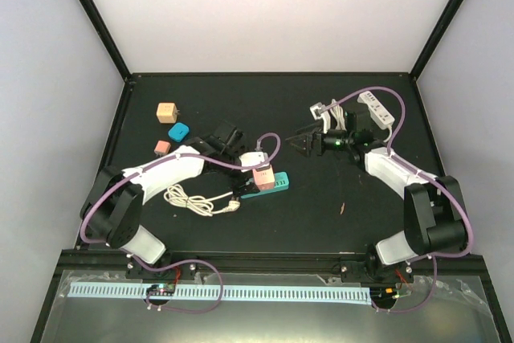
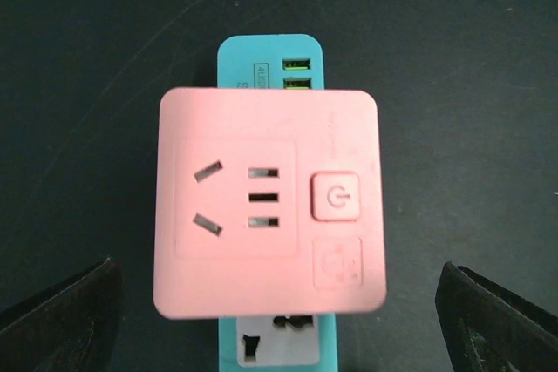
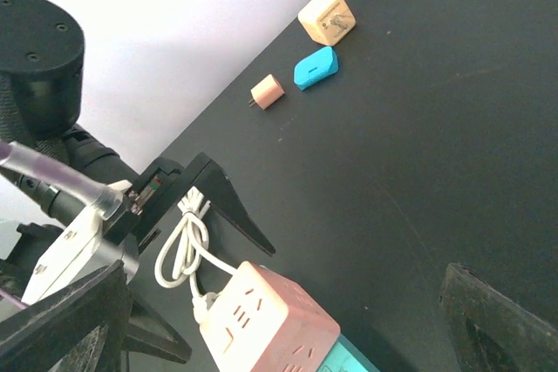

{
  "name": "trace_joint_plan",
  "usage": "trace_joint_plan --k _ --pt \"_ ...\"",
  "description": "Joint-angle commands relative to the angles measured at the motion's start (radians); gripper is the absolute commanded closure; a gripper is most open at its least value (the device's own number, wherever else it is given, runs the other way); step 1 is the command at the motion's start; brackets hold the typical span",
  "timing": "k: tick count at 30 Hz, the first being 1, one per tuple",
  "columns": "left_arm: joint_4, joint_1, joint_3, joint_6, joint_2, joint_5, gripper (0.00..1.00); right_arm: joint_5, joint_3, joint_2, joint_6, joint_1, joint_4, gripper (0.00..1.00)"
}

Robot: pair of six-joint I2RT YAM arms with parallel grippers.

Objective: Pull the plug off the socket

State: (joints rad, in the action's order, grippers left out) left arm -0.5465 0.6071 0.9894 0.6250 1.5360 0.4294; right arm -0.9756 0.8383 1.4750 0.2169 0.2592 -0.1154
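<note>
Pink plug [image 2: 268, 202] sits fully seated on teal socket strip [image 2: 270, 58], mid-table. Left gripper [image 2: 279, 307] hovers over it, fingers spread, no contact; right gripper [image 3: 279, 320] likewise spread, well apart right. Grasp and pull outstanding.

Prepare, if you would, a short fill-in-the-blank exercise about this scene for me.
1. The ____ cube adapter is plugged into the teal power strip.
2. The jaws of the left gripper stand ____, one on either side of the adapter.
3. At the far end of the strip, ____ green USB ports show.

Missing words: pink; open; two.
</note>
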Motion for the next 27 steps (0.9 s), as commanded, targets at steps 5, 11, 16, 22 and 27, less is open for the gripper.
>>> trace_joint_plan --k 5,11,16,22,27 --pt "0.114 0.058 0.016 -0.039 0.06 -0.13 0.02 -0.031 -0.027 0.053 0.057 -0.022 -0.074 0.05" --pt "0.129 0.078 0.028 -0.04 0.082 -0.132 0.14 -0.044 -0.034 0.108 0.082 -0.028 -0.086 0.2" --pt "0.12 0.078 0.023 -0.018 0.089 -0.12 0.32 -0.069 -0.051 0.146 0.125 -0.028 -0.123 0.44" --pt "0.109 0.078 -0.002 0.013 0.09 -0.118 0.55 -0.127 -0.045 0.239 0.16 -0.021 -0.108 0.68" --pt "0.12 0.076 -0.031 0.018 0.068 -0.112 0.58 -0.143 -0.026 0.289 0.125 0.011 -0.01 0.79"
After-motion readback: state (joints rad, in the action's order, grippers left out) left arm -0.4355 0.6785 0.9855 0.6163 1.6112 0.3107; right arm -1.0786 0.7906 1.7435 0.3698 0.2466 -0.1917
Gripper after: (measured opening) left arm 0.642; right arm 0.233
